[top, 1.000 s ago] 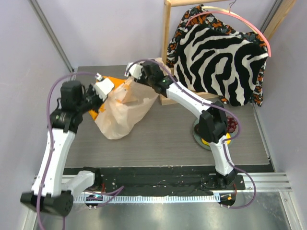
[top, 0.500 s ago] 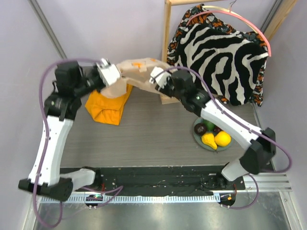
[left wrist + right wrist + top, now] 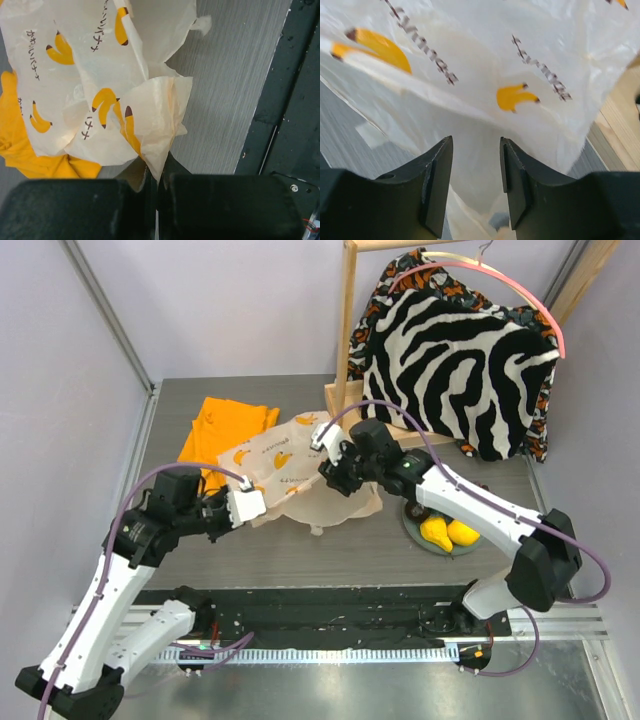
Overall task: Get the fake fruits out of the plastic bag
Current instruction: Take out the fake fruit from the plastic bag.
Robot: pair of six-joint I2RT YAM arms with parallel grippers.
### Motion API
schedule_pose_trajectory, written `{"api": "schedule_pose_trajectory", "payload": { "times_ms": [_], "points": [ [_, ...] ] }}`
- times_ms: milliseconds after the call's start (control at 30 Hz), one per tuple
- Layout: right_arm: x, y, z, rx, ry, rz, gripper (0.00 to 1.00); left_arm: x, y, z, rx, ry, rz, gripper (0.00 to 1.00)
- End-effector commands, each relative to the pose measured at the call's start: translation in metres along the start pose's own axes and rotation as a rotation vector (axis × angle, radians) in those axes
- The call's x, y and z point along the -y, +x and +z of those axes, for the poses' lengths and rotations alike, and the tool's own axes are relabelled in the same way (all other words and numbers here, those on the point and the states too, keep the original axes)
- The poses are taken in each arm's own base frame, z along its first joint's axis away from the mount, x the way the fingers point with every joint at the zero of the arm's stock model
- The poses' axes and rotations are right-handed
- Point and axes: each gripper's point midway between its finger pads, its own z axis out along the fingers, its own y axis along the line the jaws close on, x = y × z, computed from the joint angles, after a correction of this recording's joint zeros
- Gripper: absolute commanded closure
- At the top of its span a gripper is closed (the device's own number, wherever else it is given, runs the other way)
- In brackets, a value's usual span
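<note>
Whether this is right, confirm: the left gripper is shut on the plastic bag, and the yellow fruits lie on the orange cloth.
Not quite: the left gripper is shut on the plastic bag, but the yellow fruits lie on the plate, as the top view shows.

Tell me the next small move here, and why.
Probably close the right gripper on the plastic bag: it lies limp, no bulge visible, yellow fruits sit on the plate, and the right gripper is open.
</note>
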Motion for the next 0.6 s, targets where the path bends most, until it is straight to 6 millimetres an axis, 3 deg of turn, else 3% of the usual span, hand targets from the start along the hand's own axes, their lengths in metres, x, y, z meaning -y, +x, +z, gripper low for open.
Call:
{"api": "schedule_pose_trajectory", "payload": {
  "times_ms": [0, 133, 233, 300, 333, 367, 400, 500, 567],
  "points": [
    [-0.016, -0.056, 0.009, 0.125, -0.090, 0.027, 0.53, -0.024, -0.027, -0.008, 0.081, -0.116, -0.098, 1.00],
    [-0.022, -0.078, 0.008, 0.153, -0.064, 0.036, 0.52, -0.030, -0.038, -0.012, 0.099, -0.115, -0.159, 1.00],
    [-0.027, -0.092, -0.010, 0.195, -0.056, 0.056, 0.49, -0.032, -0.038, -0.009, 0.097, -0.118, -0.178, 1.00],
    [-0.034, -0.092, -0.028, 0.209, -0.078, 0.047, 0.55, -0.032, -0.034, -0.004, 0.083, -0.115, -0.193, 1.00],
    [-0.042, -0.091, -0.034, 0.222, -0.118, 0.041, 0.67, -0.033, -0.032, -0.002, 0.077, -0.117, -0.201, 1.00],
    [-0.049, -0.090, -0.039, 0.232, -0.148, 0.031, 0.70, -0.035, -0.033, 0.000, 0.083, -0.126, -0.223, 1.00],
    [-0.060, -0.081, -0.047, 0.232, -0.198, 0.015, 0.73, -0.037, -0.033, 0.001, 0.085, -0.134, -0.234, 1.00],
    [-0.070, -0.058, -0.043, 0.195, -0.205, 0.014, 0.83, -0.042, -0.038, 0.004, 0.099, -0.137, -0.250, 1.00],
    [-0.062, -0.049, -0.035, 0.168, -0.151, 0.034, 0.92, -0.044, -0.039, 0.004, 0.100, -0.141, -0.250, 1.00]
  ]
}}
